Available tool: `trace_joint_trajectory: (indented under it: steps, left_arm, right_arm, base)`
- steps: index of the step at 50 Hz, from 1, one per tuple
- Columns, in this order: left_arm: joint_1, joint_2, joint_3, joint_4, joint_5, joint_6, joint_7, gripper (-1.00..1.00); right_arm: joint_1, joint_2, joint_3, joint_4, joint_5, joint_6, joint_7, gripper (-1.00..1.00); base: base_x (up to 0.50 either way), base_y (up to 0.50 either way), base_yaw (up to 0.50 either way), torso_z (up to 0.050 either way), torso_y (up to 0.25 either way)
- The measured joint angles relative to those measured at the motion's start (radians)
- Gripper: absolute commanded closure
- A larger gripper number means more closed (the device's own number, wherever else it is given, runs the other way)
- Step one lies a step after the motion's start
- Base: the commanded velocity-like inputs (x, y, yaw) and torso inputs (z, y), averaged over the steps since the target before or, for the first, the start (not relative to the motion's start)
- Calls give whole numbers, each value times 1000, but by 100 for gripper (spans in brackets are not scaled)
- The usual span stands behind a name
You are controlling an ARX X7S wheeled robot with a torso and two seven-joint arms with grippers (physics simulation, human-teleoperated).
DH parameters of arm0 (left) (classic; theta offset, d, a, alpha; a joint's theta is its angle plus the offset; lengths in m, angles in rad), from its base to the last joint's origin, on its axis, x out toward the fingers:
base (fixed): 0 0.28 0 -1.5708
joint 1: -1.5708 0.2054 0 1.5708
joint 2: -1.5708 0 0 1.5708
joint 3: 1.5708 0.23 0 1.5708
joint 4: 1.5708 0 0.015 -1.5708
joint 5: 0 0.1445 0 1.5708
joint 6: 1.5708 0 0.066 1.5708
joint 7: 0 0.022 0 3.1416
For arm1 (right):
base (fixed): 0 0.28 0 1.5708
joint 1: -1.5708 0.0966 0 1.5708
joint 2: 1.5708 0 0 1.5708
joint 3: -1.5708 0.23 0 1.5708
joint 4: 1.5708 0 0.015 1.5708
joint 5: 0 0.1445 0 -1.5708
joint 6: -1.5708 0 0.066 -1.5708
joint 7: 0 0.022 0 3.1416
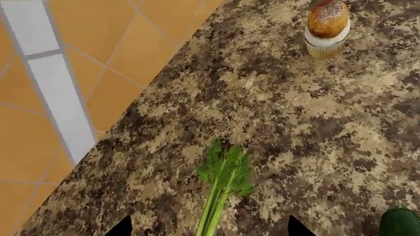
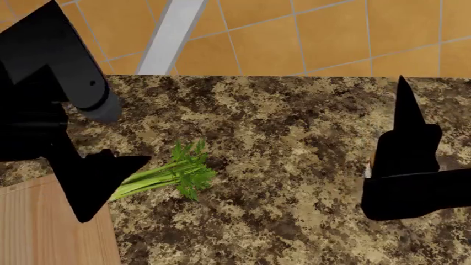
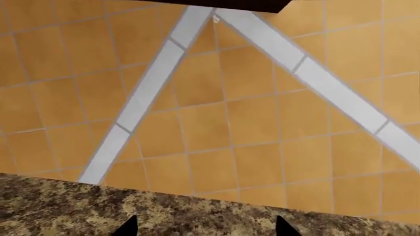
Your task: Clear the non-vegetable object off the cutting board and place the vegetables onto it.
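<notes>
The celery (image 1: 223,182) lies on the speckled stone counter, leafy top pointing away from my left gripper (image 1: 210,229). That gripper is open, its fingertips (image 1: 122,228) wide apart with the pale stalk between them, not touching. In the head view the celery (image 2: 173,172) lies just beyond the cutting board (image 2: 44,226), whose corner shows at the lower left. The cupcake (image 1: 327,27) stands upright on the counter, off the board. A dark green vegetable (image 1: 400,223) peeks in beside the left gripper. My right gripper (image 3: 206,229) is open and holds nothing, over the counter's far edge.
The counter's far edge (image 2: 294,77) meets an orange tiled wall (image 3: 217,123) with pale strips. My right arm (image 2: 412,176) stands over the right part of the counter and hides what lies behind it.
</notes>
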Motion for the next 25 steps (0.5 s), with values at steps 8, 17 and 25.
trace_joint_trajectory:
  steps: [8, 17, 25]
  left_arm:
    - [-15, 34, 107, -18, 100, 51, 102, -100]
    - [-21, 68, 190, -47, 180, 104, 175, -100]
    - [-15, 94, 249, -77, 245, 157, 220, -100]
  right_arm:
    - [-87, 5, 63, -9, -17, -23, -18, -100]
    - [-156, 2, 119, -16, -26, -38, -31, -100]
    - [-203, 3, 160, -17, -32, -41, -37, -100]
  base:
    - [0, 0, 0, 0, 0]
    - [0, 0, 0, 0, 0]
    - [0, 0, 0, 0, 0]
